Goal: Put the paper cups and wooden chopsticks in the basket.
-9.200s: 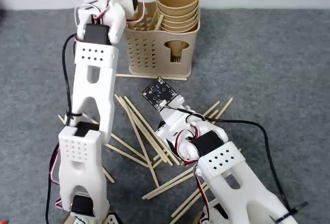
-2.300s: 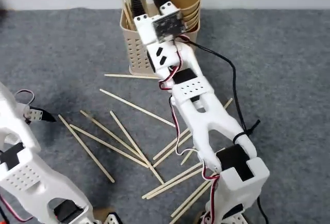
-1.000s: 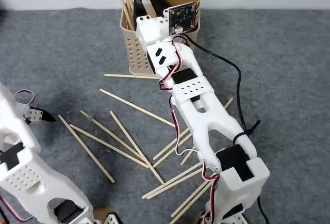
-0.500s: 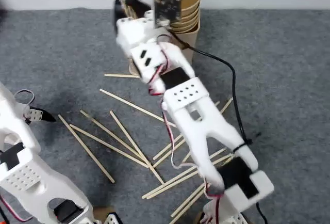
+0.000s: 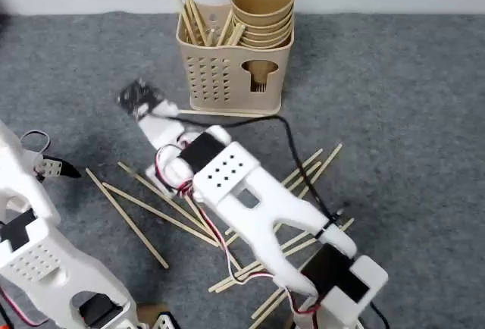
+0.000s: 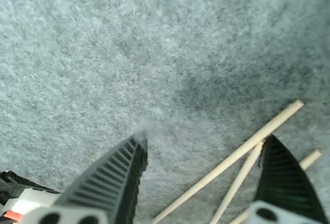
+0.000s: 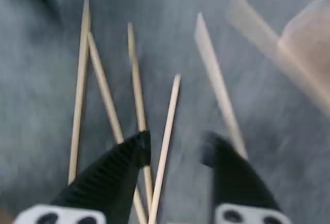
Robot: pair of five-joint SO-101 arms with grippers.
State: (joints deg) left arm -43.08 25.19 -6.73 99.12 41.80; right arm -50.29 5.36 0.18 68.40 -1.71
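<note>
Grey felt covers the surface [image 5: 394, 117], matted and fuzzy, and it lies under both claws. Low over it hangs the right claw [image 7: 175, 140], its ribbed black fingers [image 7: 121, 175] moderately apart and nothing held. Several loose chopsticks [image 7: 135, 69], thin, round and of pale wood, fan out on the felt ahead of it. One of them runs into the gap between the fingers, though whether it touches either finger cannot be told. Farther off to one side, a broader pale stick and a beige form are too blurred to name. Seen from above, the white right arm [image 5: 227, 173] lies across the scatter of sticks and hides a good part of it, and a black cable [image 5: 292, 147] runs beside it. Well beyond that claw stands the basket [image 5: 220, 79], beige plastic with perforated walls. The paper cups [image 5: 265, 29], nested in one tan stack, fill one compartment, and a bundle of upright chopsticks [image 5: 194, 18] leans in the other. One more stick [image 5: 227, 113] lies flat at the basket's foot. Over bare felt the left claw [image 6: 205, 141] is spread wide and empty, with the ends of three sticks [image 6: 242, 152] close by one finger.
</note>
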